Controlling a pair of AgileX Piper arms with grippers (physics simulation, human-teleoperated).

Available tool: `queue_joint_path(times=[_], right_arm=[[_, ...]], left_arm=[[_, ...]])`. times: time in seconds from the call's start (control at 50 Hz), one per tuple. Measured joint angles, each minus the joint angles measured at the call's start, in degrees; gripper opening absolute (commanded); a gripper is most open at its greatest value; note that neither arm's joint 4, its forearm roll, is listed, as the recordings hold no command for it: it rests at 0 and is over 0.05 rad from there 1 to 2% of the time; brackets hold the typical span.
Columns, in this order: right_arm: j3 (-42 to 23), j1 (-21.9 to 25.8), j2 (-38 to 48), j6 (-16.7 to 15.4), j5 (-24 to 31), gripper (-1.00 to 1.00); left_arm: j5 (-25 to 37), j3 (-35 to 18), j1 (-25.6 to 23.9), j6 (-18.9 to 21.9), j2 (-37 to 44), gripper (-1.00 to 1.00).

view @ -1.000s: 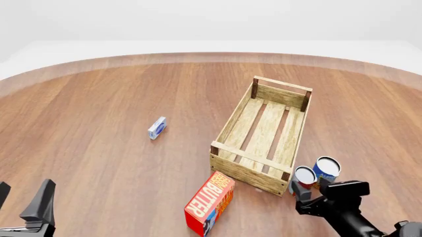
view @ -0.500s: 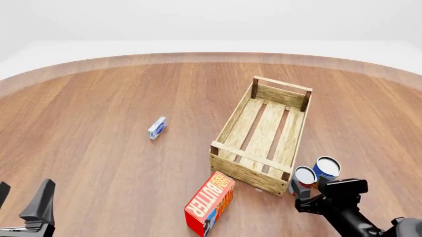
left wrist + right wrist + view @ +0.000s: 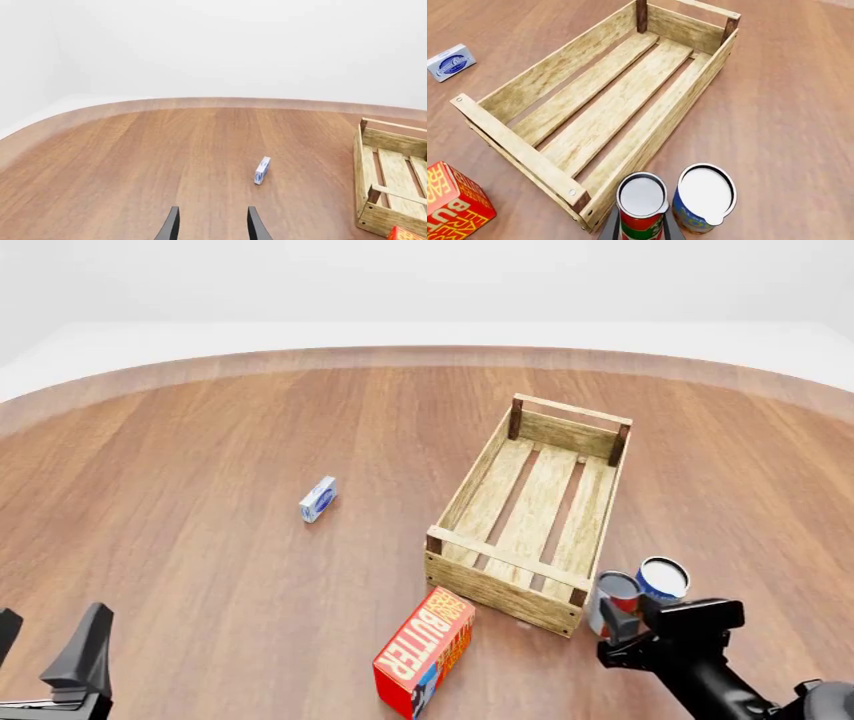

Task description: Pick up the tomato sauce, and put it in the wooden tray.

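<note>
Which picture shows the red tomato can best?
The right wrist view: the tomato sauce sits close, lid up, between the right claw fingers. The front view shows it small, partly hidden. The left wrist view misses it.

On the brown tabletop [image 3: 214,440] the wooden tray [image 3: 534,510] sits right of centre, its long axis running toward one o'clock. At its five o'clock corner stands the tomato sauce [image 3: 615,598], with a blue can [image 3: 662,580] just beside it. The right gripper [image 3: 625,625] is at the tomato sauce; whether it grips is unclear. A red butter box [image 3: 424,652] lies at the tray's seven o'clock, a small blue-and-white packet [image 3: 318,500] at nine. The left gripper [image 3: 47,655] hangs low, fingers apart.
</note>
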Motion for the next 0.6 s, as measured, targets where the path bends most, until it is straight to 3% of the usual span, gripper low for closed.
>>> queue_joint_path(times=[0.24, 0.6], right_arm=[[1.4, -0.3, -6.2, -0.2, 4.0, -1.00], [2.9, -0.4, -28.5, -0.8, 21.7, -1.00]], left_arm=[[-0.1, 0.1, -0.1, 0.1, 0.0, 1.00], [-0.3, 0.1, -0.4, 0.3, 0.0, 1.00]])
